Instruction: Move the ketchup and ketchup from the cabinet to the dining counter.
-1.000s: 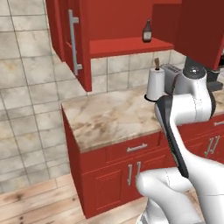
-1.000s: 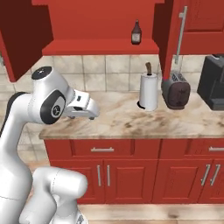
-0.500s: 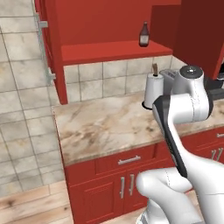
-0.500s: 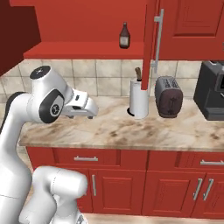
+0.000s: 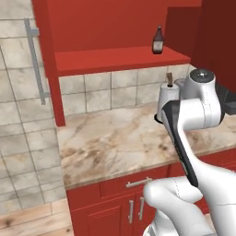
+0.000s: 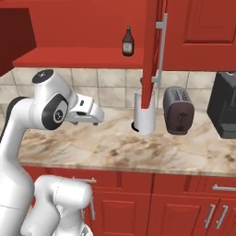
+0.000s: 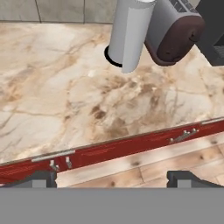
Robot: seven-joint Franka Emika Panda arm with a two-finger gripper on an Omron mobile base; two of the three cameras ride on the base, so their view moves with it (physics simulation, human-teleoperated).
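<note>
The cabinet [image 6: 69, 57] is red, with silver bar handles [image 6: 161, 48]; the ketchup [image 6: 127, 42] on its shelf is dark red-brown with a pale label. The worktop [image 7: 61, 92] is beige-brown marbled stone, backed by grey-beige tiles [image 5: 97, 90]. The paper-towel roll [image 7: 130, 33] is white and the toaster [image 6: 179, 109] dark brown and grey.

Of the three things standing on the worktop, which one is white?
The paper-towel roll, leftmost of the three; the toaster beside it is dark grey and the coffee machine is black.

White glossy arm [image 6: 27, 120] w/ dark grey joints — rounded segments, smooth shells.
</note>
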